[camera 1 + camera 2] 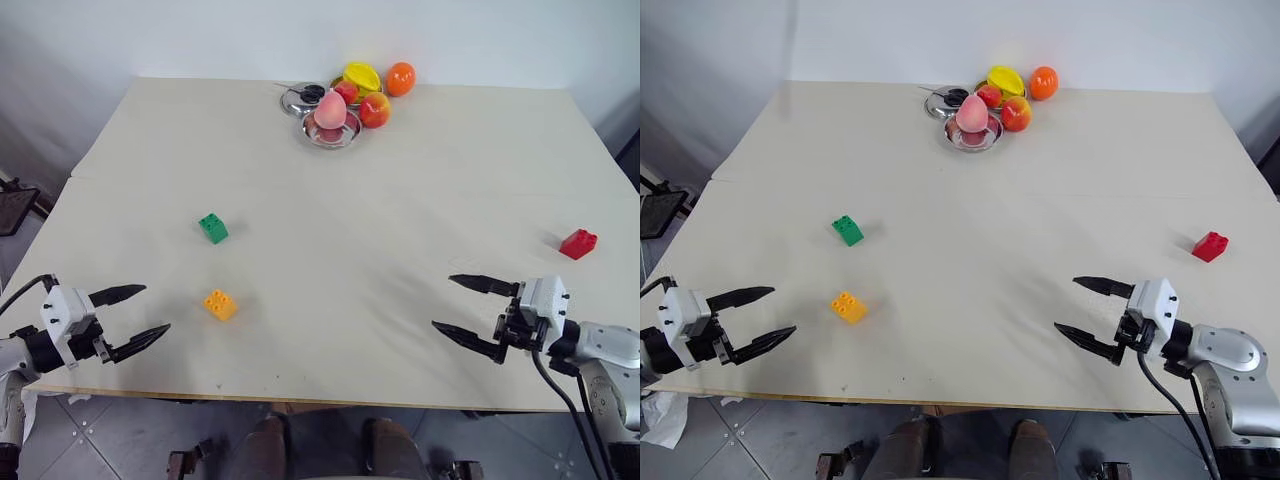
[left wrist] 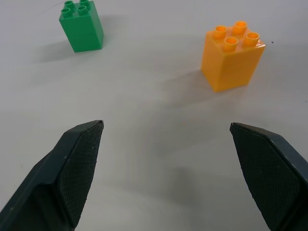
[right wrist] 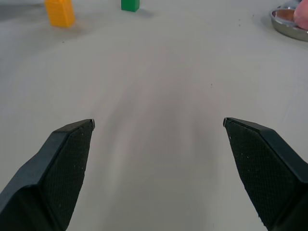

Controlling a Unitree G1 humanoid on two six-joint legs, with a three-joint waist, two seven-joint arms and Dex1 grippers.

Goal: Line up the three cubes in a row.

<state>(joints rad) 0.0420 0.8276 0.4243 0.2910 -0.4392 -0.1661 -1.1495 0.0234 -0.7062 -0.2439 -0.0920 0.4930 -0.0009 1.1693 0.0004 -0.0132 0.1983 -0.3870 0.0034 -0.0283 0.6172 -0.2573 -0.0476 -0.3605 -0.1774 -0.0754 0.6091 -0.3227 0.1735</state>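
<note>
Three studded cubes lie apart on the pale table (image 1: 330, 200). The green cube (image 1: 212, 228) is left of centre, and the orange-yellow cube (image 1: 220, 304) sits a little nearer the front edge. Far off at the right stands the red cube (image 1: 578, 243). My left gripper (image 1: 144, 315) hovers open at the front left, pointing toward the orange-yellow cube (image 2: 232, 55) and green cube (image 2: 82, 25), a short gap from them. Open and empty too, my right gripper (image 1: 449, 304) is at the front right, below and left of the red cube.
At the table's far edge a metal bowl (image 1: 345, 137) holds a pink toy fruit (image 1: 330, 110), with red, yellow and orange toy fruits (image 1: 375, 108) and a small metal lid (image 1: 297, 98) beside it. A black object (image 1: 15, 208) stands off the table's left side.
</note>
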